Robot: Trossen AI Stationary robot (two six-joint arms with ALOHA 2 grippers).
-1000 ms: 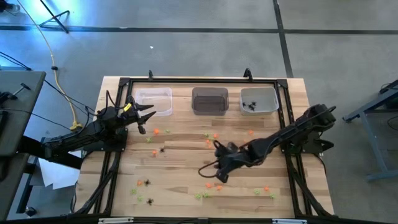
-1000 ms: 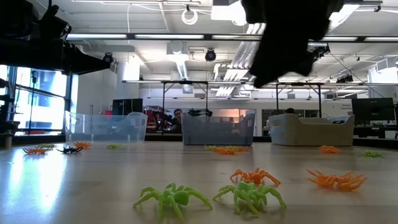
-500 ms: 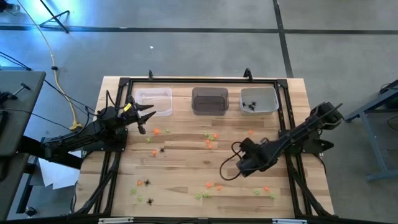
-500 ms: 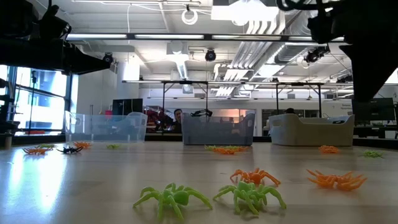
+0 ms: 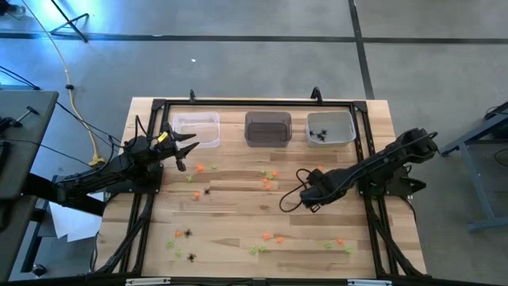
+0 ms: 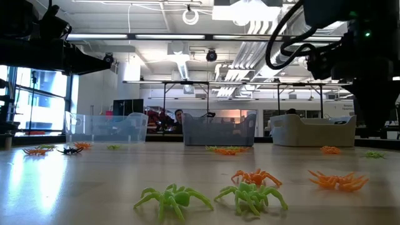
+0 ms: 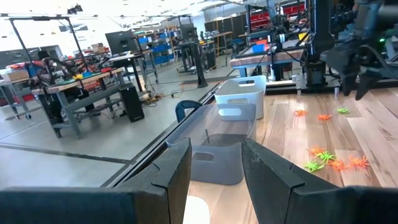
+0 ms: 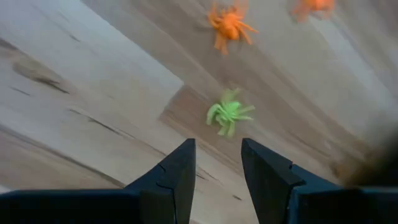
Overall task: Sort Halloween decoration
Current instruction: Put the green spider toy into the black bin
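Observation:
The Halloween decoration is tiny plastic spiders strewn over the wooden table: orange ones, lime-green ones and black ones. My right gripper hangs open above the table's middle right, pointing down. A green spider and an orange one lie just beyond its fingertips; nothing is between the fingers. My left gripper waits open and level at the far left, near the clear bin.
Three small bins stand along the far edge: clear on the left, grey in the middle, white on the right with black spiders inside. A black frame rims the table. More spiders lie near the front edge.
My right gripper has swung from the near middle of the table toward the right edge and a little toward the far edge. It has tipped over to point down. Its fingers stay open and nothing on the table has moved.

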